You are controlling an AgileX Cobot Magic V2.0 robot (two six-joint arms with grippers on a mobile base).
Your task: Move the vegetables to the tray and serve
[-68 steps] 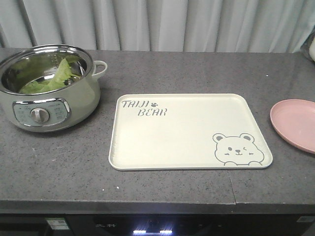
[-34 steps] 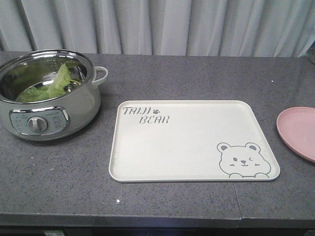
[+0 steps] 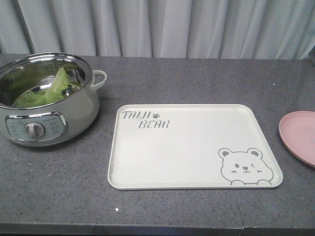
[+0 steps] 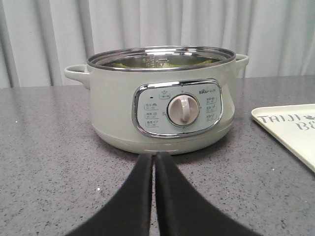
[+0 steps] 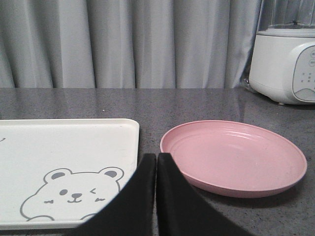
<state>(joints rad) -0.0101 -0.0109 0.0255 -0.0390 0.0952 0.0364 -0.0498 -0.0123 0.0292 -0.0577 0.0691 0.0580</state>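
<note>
A dark grey speckled bench (image 3: 172,78) spans the whole width of the scene. On its left stands a pale green electric pot (image 3: 74,115) with a steel rim and a front dial. At the centre a cream tray (image 3: 187,152) lies flat, printed with "TAIJI BEAR" and a winking bear. A round pink plate (image 3: 300,135) sits right of the tray, not touching it. A white appliance (image 5: 288,64) stands farther back on the right.
</note>
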